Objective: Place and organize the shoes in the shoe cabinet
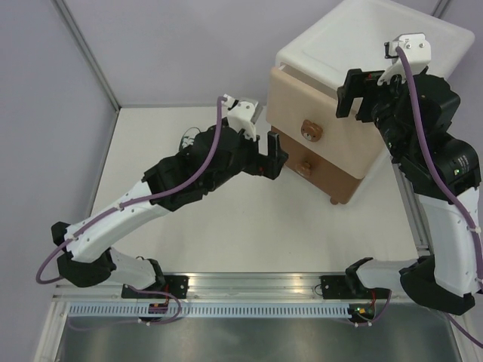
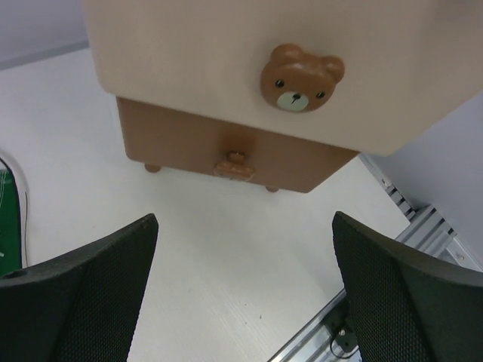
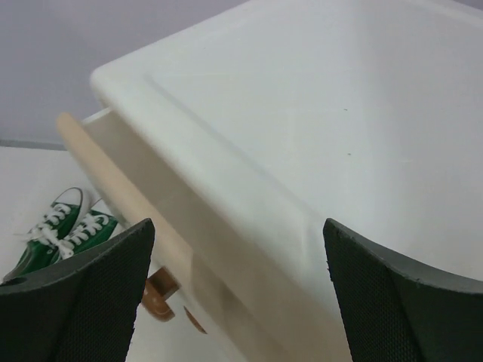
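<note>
The left claw (image 2: 243,219) is spread wide and holds nothing. It is levelled at the brown lower drawer (image 2: 189,143) and its small brown knob (image 2: 235,164). The right claw (image 3: 238,222), equally wide and empty, hangs over the white rounded cabinet (image 3: 339,113), whose beige upper drawer (image 3: 121,192) stands slightly out.

The green canvas sneakers (image 3: 64,230) lie on the white worktop (image 2: 211,286), at lower left of the right wrist view. The blue pair is not seen.

The shoes are judged light, soft-sided and stiff-soled, best pinched across the heel. Open worktop lies before the cabinet, and the metal rail (image 1: 249,283) along the bottom of the top view is to be avoided.
</note>
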Robot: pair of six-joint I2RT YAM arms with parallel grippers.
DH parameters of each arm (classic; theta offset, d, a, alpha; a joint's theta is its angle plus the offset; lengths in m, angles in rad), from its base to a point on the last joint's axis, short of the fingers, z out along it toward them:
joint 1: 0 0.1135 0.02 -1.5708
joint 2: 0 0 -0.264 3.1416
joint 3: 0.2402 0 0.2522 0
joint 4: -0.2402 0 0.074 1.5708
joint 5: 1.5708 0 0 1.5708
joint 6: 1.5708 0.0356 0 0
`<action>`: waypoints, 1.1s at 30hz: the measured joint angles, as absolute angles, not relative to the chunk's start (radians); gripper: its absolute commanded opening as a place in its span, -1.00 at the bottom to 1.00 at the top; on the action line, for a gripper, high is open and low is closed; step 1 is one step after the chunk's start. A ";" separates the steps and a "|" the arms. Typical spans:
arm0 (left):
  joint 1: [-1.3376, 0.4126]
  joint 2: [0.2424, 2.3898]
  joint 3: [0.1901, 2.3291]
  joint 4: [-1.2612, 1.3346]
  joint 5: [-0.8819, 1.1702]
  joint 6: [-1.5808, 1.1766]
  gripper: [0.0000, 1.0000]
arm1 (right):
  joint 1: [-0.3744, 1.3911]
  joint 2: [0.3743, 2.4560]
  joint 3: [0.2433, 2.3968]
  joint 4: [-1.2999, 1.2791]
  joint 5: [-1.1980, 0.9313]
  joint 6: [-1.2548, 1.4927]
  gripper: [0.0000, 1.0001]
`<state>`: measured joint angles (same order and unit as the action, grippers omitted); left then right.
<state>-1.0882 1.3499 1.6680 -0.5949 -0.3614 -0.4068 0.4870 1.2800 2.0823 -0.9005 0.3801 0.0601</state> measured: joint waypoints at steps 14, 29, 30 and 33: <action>-1.115 1.687 2.004 -0.591 -0.442 -0.302 0.91 | 0.424 1.309 2.035 -0.908 0.561 0.073 0.93; -1.115 1.789 2.093 -0.596 -0.406 -0.289 0.68 | 0.340 1.260 1.969 -0.857 0.412 0.053 0.96; -1.115 1.790 2.093 -0.596 -0.406 -0.289 0.64 | 0.339 1.257 1.966 -0.857 0.410 0.047 0.96; -1.115 1.791 2.093 -0.596 -0.404 -0.289 0.45 | 0.336 1.249 1.954 -0.849 0.403 0.036 0.96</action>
